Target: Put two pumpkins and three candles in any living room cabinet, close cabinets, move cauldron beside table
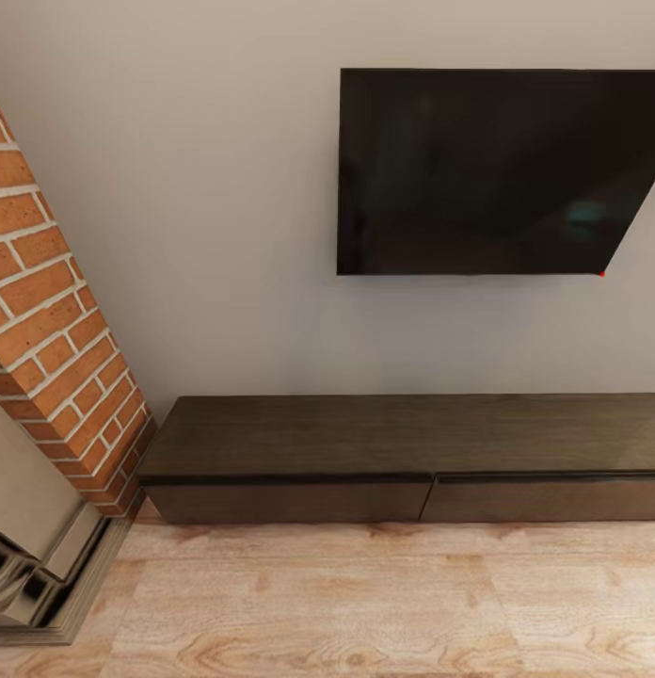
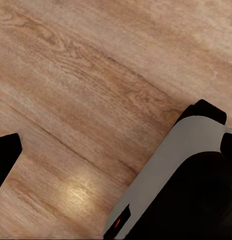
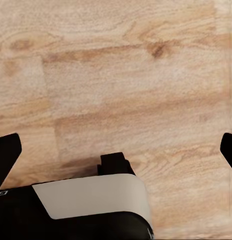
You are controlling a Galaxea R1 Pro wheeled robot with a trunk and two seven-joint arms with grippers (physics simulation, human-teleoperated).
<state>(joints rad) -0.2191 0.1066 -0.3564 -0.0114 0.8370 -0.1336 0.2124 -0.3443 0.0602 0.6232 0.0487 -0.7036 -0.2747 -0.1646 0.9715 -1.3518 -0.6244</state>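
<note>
Head view: high, angled forward and down at the cabinet [image 1: 403, 461], the wall-mounted television [image 1: 487, 169] and the brick fireplace [image 1: 55, 320], from moderate range. Both wrist views: close, aimed down at the wood floor [image 2: 86, 75], shared with the head view's foreground, plus the robot's base [image 3: 91, 210].

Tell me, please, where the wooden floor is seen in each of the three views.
Head view: the wooden floor fills the lower strip, in front of the cabinet.
Left wrist view: the wooden floor lies beside the robot's grey and black body.
Right wrist view: the wooden floor lies beyond that body.
Shared landmark: the light planks.
</note>
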